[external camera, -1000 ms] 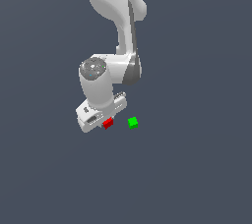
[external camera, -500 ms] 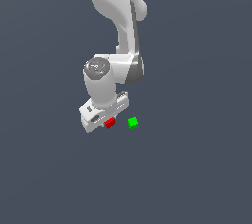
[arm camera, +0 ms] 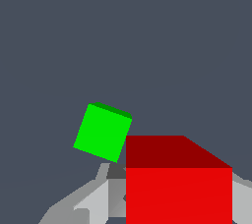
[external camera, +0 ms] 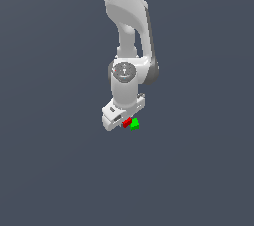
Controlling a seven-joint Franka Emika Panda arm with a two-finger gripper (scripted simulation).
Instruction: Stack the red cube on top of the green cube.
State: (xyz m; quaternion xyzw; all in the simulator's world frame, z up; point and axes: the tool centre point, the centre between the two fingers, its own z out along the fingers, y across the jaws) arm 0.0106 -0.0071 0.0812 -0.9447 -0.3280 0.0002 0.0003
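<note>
A flat, uniform slate-grey surface (external camera: 49, 170) fills the exterior view from edge to edge, with no seam, wall, horizon or furniture to be made out. The wrist view shows the same plain grey ground. Light is even and soft; shadows are barely visible.

The exterior view stands well back and somewhat above, facing the arm (external camera: 128, 31) so that it comes down from the top edge to the middle of the picture, with the plain grey tabletop (external camera: 49, 170) filling everything around it and the pincer (external camera: 125, 119) and both cubes showing very small. The wrist view looks from the arm's end past the pincer's fingers (arm camera: 93, 201) onto the same tabletop, so near that the red cube (arm camera: 178, 188) fills a large part of the picture with the green cube (arm camera: 102, 132) just beyond it. Both views share the two cubes, red cube (external camera: 127, 122) and green cube (external camera: 134, 124), the pincer's tip and the patch of tabletop about them.
</note>
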